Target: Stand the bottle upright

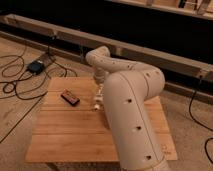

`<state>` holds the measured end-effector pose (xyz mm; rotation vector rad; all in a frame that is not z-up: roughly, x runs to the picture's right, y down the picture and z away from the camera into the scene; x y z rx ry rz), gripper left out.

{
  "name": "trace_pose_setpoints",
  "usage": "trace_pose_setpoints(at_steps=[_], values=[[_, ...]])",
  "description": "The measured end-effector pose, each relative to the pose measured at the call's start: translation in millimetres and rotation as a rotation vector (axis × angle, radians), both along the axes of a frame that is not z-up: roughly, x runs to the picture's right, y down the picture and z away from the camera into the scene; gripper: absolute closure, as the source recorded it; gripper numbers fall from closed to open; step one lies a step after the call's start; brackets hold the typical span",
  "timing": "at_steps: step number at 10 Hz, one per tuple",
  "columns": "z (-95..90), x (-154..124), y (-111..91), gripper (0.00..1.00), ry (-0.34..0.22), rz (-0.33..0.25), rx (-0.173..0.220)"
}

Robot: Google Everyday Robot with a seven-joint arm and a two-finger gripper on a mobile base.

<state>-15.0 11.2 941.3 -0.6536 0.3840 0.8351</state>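
Hand by bottle, brown bar near.

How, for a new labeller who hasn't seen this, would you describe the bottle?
On the wooden table, look near its middle, where the gripper hangs just above. The bottle is small, slim and white, lying down; the bar beside it is dark brown and flat.

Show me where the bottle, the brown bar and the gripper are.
bottle (97, 101), camera view, on its white body.
brown bar (70, 97), camera view, middle of its top face.
gripper (99, 88), camera view, on its tip, directly above the bottle.
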Motion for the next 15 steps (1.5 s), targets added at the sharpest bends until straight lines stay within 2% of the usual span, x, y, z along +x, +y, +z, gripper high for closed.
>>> trace_pose_setpoints(at_steps=[7, 12, 15], values=[[15.3, -3, 13, 0.2, 0.115, 0.101, -0.013], [18.9, -9, 19, 0.2, 0.11, 0.129, -0.026], [21.9, -3, 26, 0.2, 0.109, 0.092, -0.034]])
